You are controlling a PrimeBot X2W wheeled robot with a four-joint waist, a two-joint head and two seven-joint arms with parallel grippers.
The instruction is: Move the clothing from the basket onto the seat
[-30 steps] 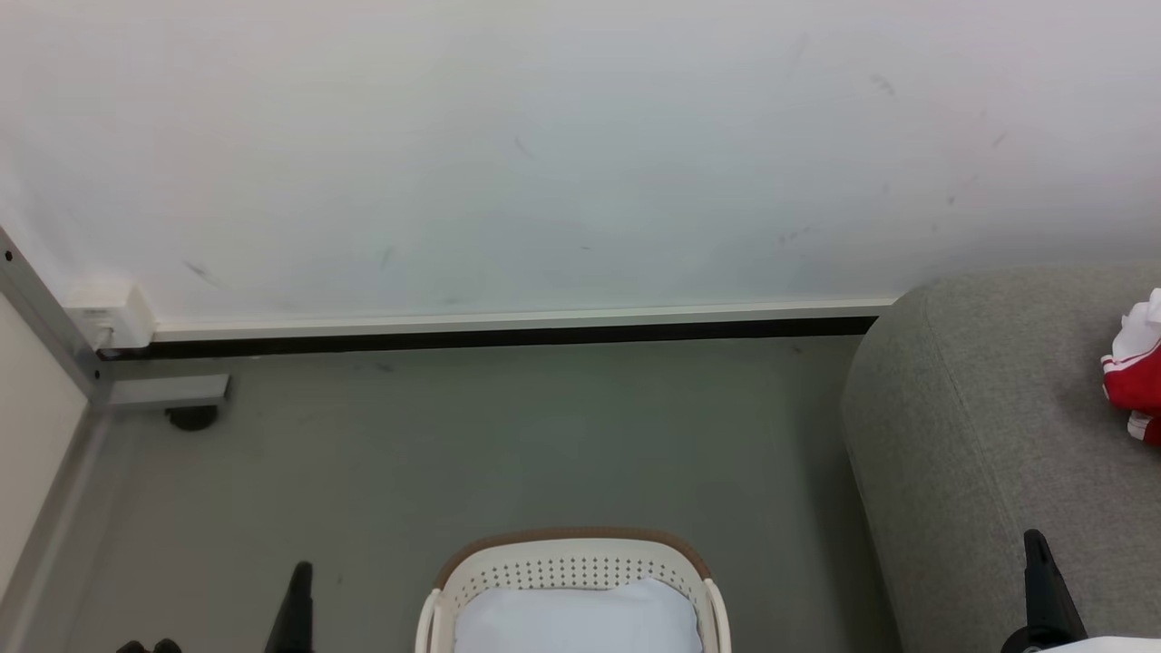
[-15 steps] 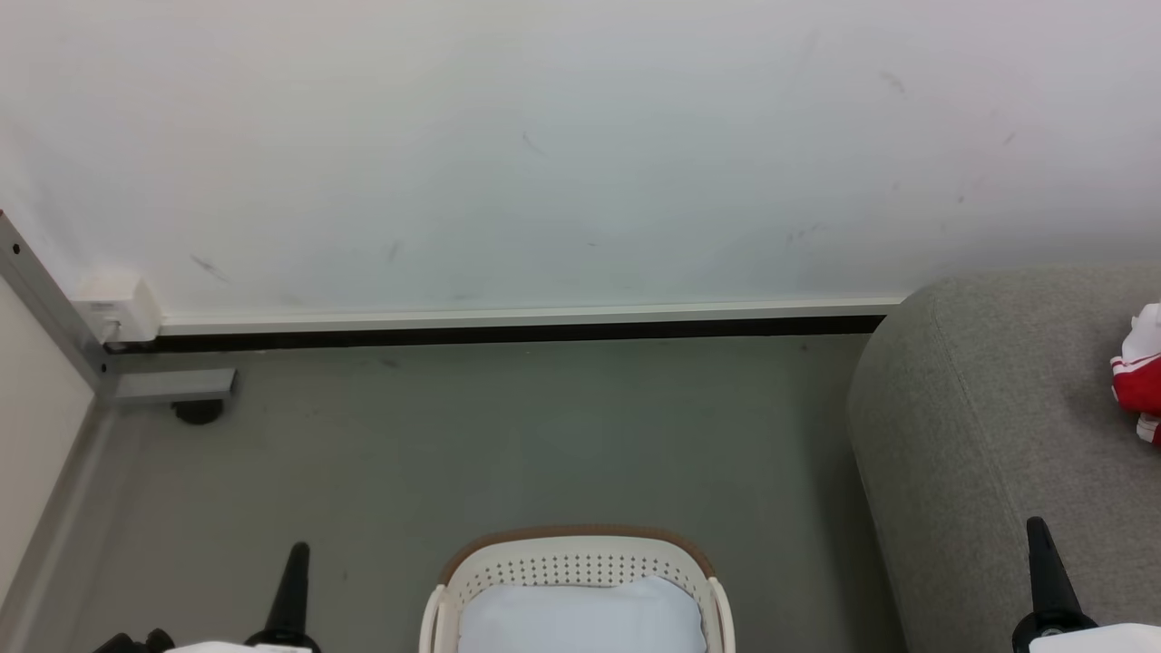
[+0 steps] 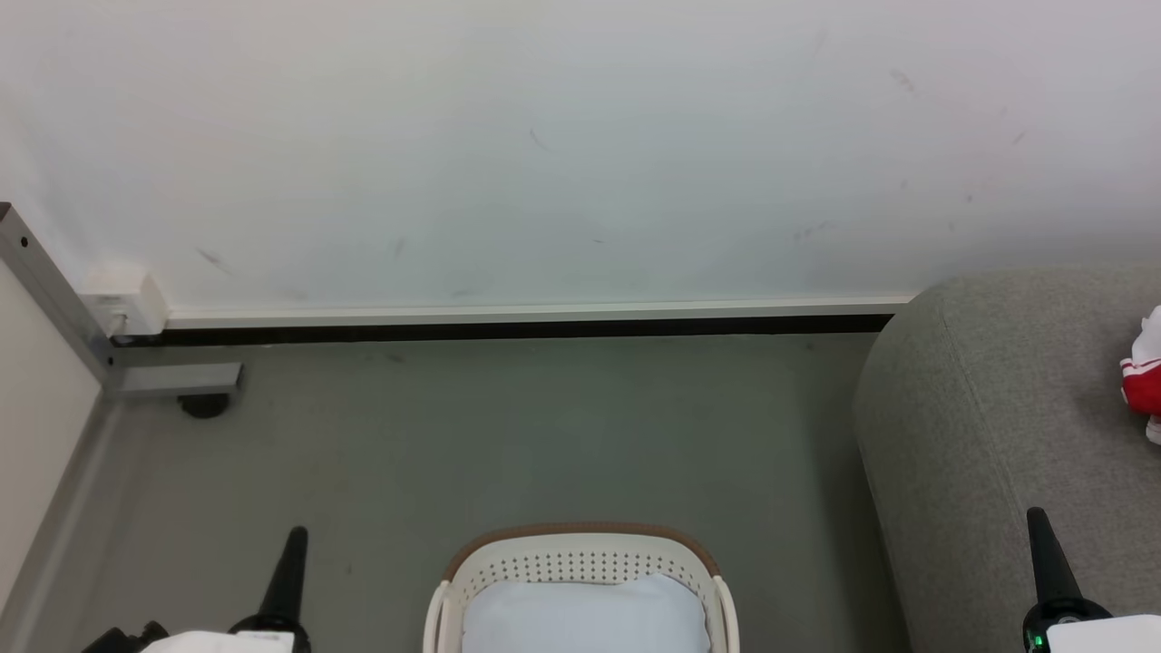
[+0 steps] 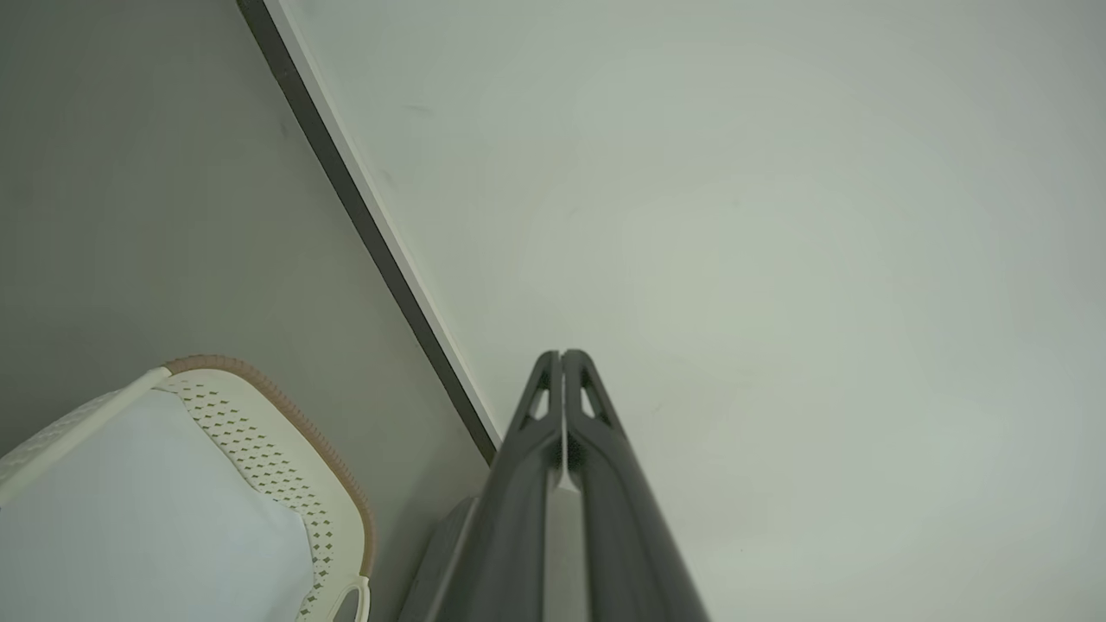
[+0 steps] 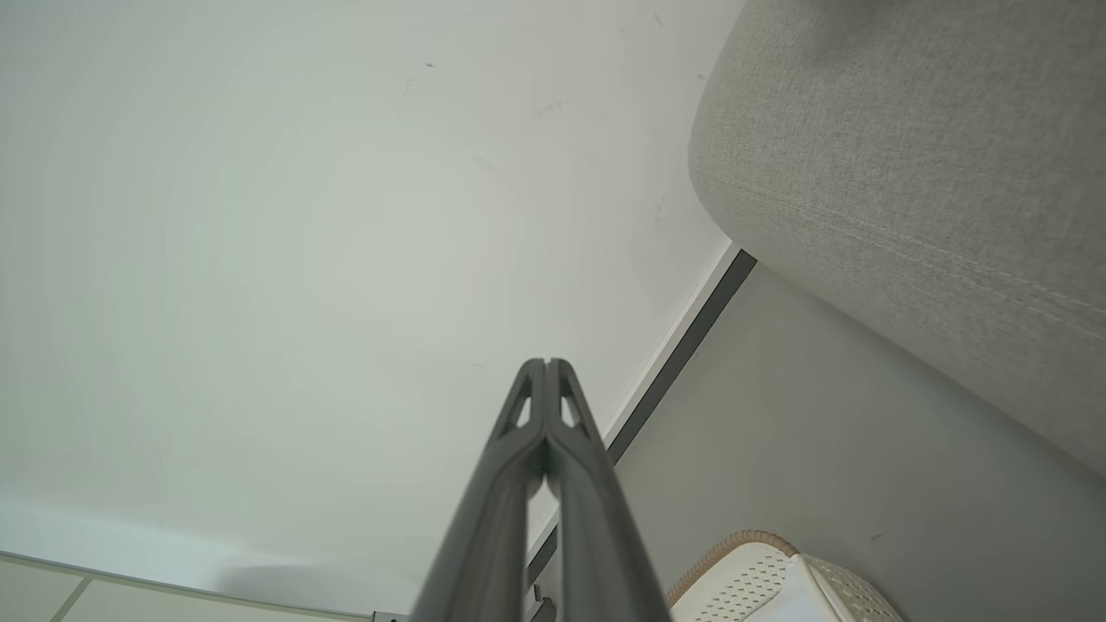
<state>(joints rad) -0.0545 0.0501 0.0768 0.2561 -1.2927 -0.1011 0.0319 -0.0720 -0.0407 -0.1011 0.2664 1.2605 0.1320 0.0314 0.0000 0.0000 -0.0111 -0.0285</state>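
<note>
The cream basket [image 3: 580, 549] with a brown rim band stands on the floor at the bottom centre; a pale bluish-white cloth [image 3: 585, 617] fills what shows of its inside. A red garment with white trim [image 3: 1143, 381] lies on the light-grey seat [image 3: 998, 435] at the right edge. My left gripper [image 3: 292, 544] is shut at the lower left, left of the basket, holding nothing. My right gripper [image 3: 1040, 531] is shut at the lower right, in front of the seat, also holding nothing. The left wrist view shows the basket [image 4: 285, 449] beside the closed fingers [image 4: 562, 363]; the right wrist view shows the seat [image 5: 907, 173] and basket [image 5: 752, 579].
A white wall [image 3: 544, 154] with a dark baseboard [image 3: 508, 328] runs across the back. A grey metal frame with a foot [image 3: 172, 381] and a white box [image 3: 122, 304] stand at the left. Grey floor [image 3: 508, 435] lies between basket and wall.
The camera view has shifted slightly, sliding the scene to the right. Both grippers have risen further into view at the bottom corners, still shut.
</note>
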